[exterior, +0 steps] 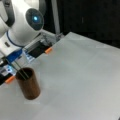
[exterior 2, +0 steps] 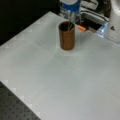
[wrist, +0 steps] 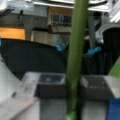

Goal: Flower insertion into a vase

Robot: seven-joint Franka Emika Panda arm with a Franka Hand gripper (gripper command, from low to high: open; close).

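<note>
Pincer above vase at bench's nine o'clock, closed on green stem, lower end inside rim.

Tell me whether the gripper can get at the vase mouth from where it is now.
Probably yes. The gripper hangs just above the vase, thin stems already run from it past the rim, and nothing else stands on the table around it.

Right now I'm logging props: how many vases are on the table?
1. The vase stands on the white table, at a front view's left, below the gripper, with a thin stem reaching into its rim.
</note>
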